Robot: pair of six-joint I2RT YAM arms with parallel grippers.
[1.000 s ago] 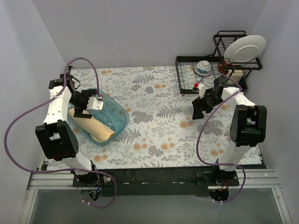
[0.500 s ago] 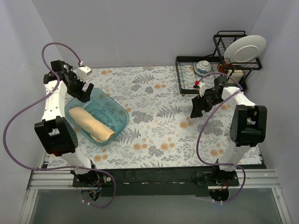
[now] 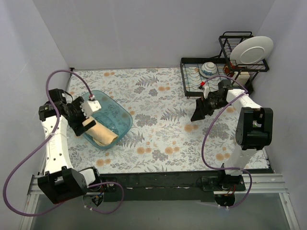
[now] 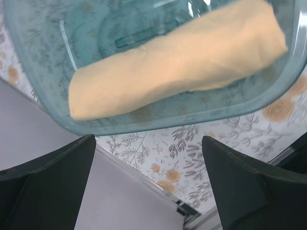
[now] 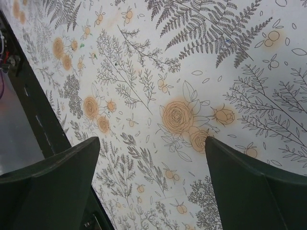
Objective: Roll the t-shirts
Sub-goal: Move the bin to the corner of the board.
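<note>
Rolled t-shirt [image 3: 103, 135] lay in teal tub [image 3: 128, 120] at frame's left, L gripper [image 3: 85, 123] spread wide above it, empty, R gripper [image 3: 199, 114] agape at center-right over floral tabletop [image 3: 158, 139], dish rack [image 3: 192, 79] upper right

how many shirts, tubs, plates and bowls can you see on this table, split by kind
rolled t-shirt: 1
teal plastic tub: 1
white plate: 1
patterned bowl: 1
total: 4
</note>
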